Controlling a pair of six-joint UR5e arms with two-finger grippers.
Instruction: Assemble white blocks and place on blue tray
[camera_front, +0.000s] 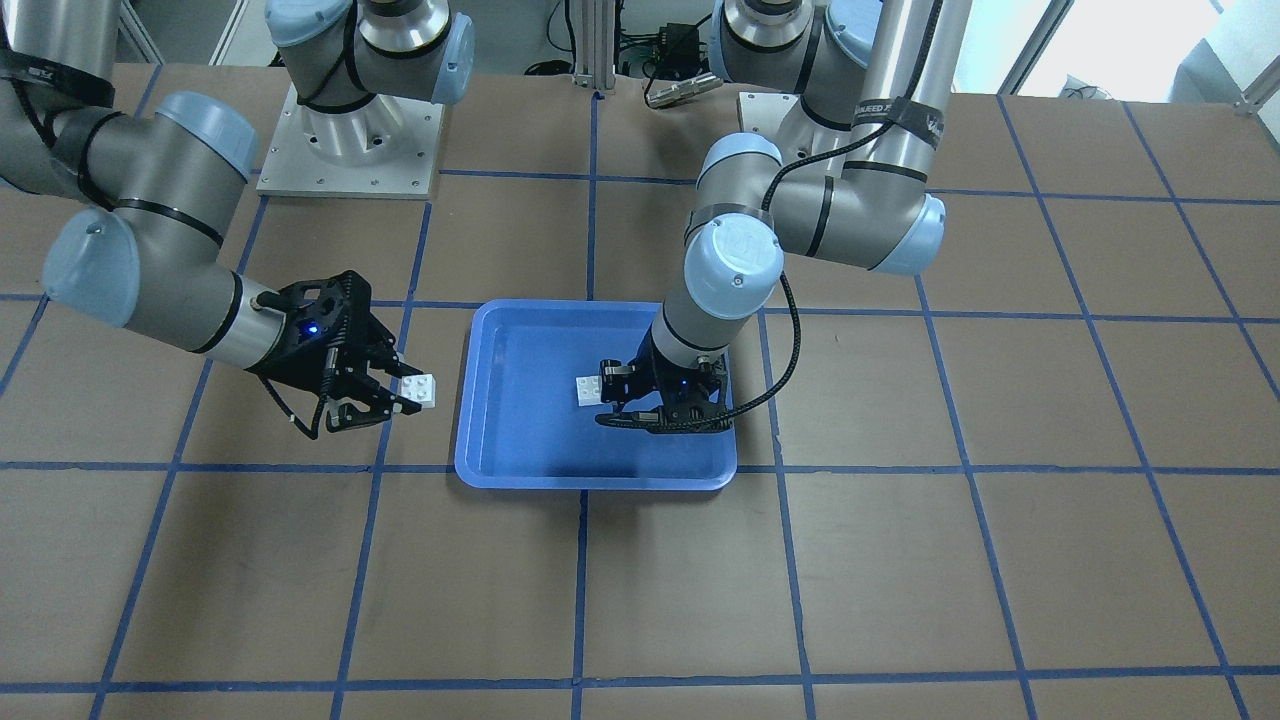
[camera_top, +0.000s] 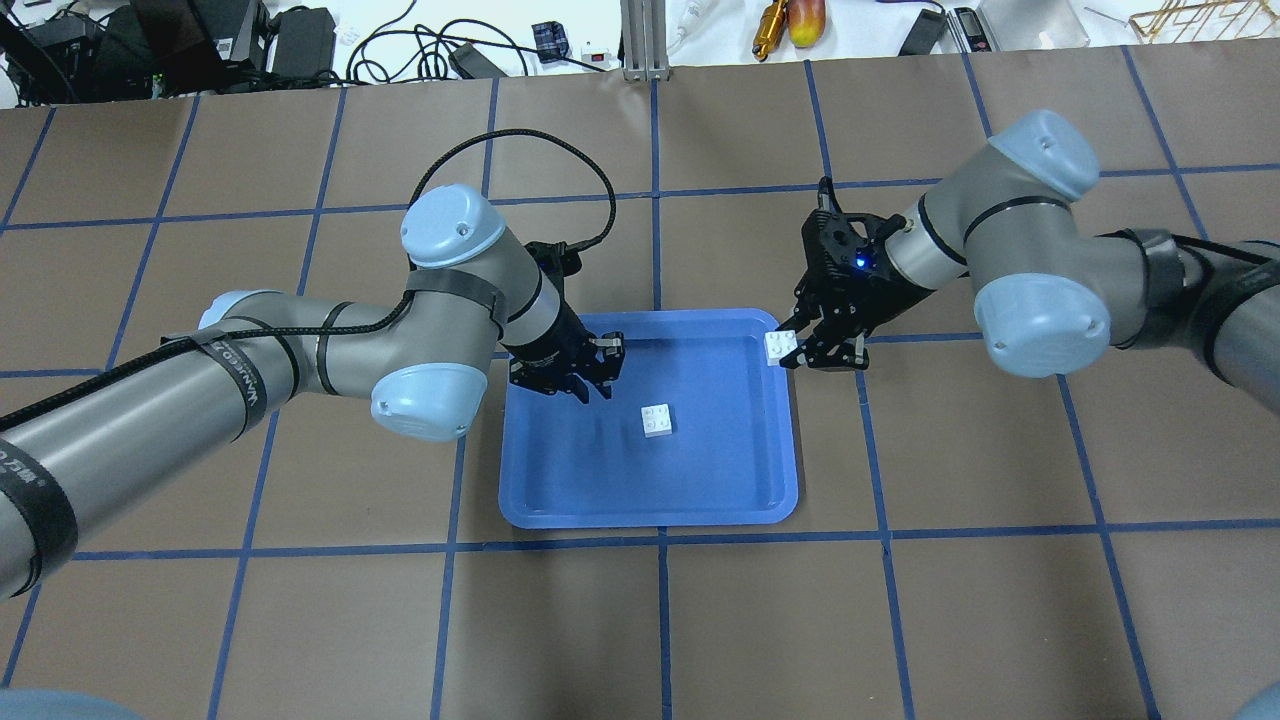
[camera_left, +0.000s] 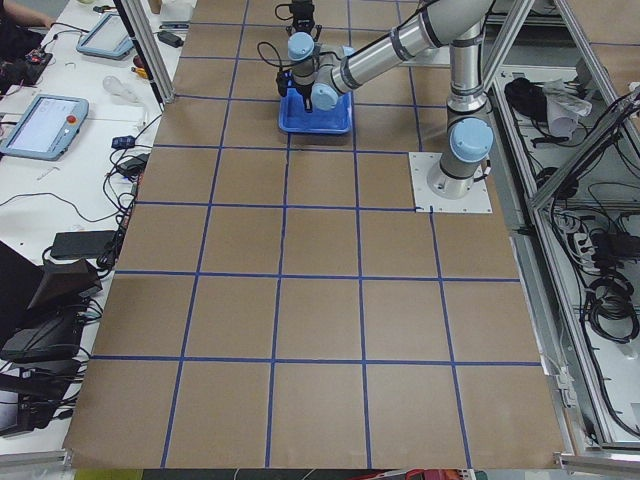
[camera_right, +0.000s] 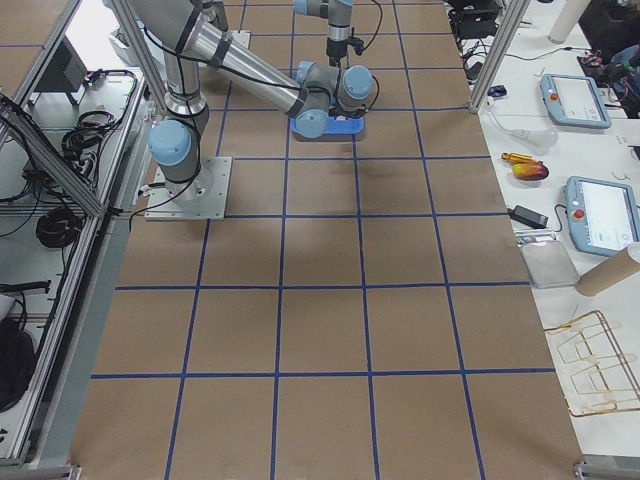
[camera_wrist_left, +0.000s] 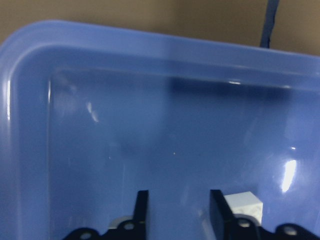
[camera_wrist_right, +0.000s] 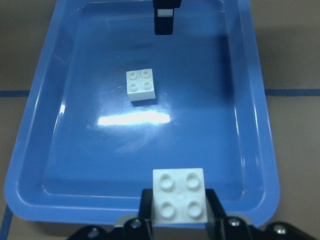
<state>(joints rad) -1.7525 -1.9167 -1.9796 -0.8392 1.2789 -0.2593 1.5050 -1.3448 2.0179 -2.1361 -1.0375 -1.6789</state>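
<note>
The blue tray (camera_top: 650, 517) lies mid-table; it also shows in the front view (camera_front: 595, 478). One white block (camera_top: 657, 420) sits studs-up on the tray floor (camera_wrist_right: 140, 85). My left gripper (camera_top: 597, 372) hovers over the tray's far left part, open and empty; the left wrist view shows its fingers (camera_wrist_left: 142, 210) apart, with the block's corner (camera_wrist_left: 243, 204) just outside the right one. My right gripper (camera_top: 790, 352) is shut on a second white block (camera_top: 780, 346) at the tray's right rim. That block shows studs-up in the right wrist view (camera_wrist_right: 179, 195) and in the front view (camera_front: 420, 388).
The table is brown with blue tape grid lines (camera_top: 660, 250). The arm bases (camera_front: 350, 140) stand at the robot's side. Cables and tools (camera_top: 480, 55) lie beyond the far edge. Tablets (camera_right: 575, 100) lie on side benches.
</note>
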